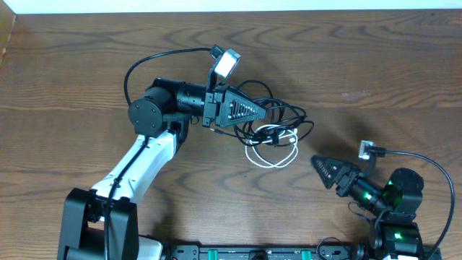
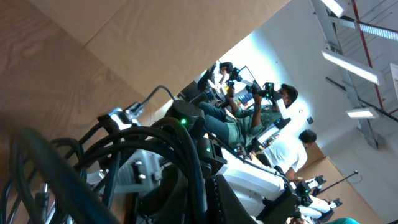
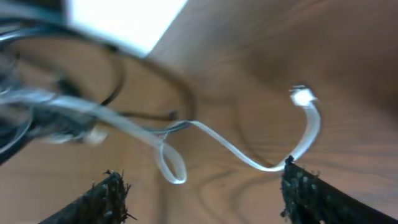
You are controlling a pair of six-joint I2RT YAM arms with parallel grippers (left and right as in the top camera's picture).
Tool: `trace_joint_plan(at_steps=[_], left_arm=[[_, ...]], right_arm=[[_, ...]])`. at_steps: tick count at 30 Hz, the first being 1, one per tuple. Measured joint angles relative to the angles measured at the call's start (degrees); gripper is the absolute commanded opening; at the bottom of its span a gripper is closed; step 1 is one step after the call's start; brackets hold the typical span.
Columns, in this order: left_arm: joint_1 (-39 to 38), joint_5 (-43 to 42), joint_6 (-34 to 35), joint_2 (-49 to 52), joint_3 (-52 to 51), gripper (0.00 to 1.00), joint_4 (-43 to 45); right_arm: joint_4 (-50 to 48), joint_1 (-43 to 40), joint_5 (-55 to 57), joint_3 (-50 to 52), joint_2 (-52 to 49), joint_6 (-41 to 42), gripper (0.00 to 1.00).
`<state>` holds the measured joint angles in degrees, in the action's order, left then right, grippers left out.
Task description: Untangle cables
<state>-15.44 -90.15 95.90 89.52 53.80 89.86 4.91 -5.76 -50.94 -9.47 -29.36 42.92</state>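
Since parted and nearer, send the right tool left to the thin white looped cable lying crosswise ahead.

This is a robotics lab. Beyond the wood-grain bench, the left wrist view shows seated people handling small arm rigs. There are also white walls and long strip lights on a high ceiling.

Even overhead light; right wrist view smears the cables with blur.
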Motion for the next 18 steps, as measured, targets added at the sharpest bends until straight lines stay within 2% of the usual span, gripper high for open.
trace_joint_plan(at_steps=[2, 5, 11, 18], left_arm=[[0.00, 0.22, -0.15, 0.00, 0.00, 0.08, -0.33], [-0.04, 2.05, -0.28, 0.00, 0.00, 0.08, -3.74], [-1.29, 11.15, -2.03, 0.00, 0.00, 0.08, -16.72], [-6.47, 25.86, -7.96, -0.02, 0.02, 0.08, -40.04]], right_arm=[[-2.08, 0.00, -2.97, 0.02, 0.00, -0.26, 0.66], [-4.72, 0.00, -6.51, 0.02, 0.00, 1.81, 0.70], [-8.02, 0.00, -8.68, 0.02, 0.00, 9.66, 0.72], [-8.31, 0.02, -9.01, 0.02, 0.00, 20.00, 0.57]])
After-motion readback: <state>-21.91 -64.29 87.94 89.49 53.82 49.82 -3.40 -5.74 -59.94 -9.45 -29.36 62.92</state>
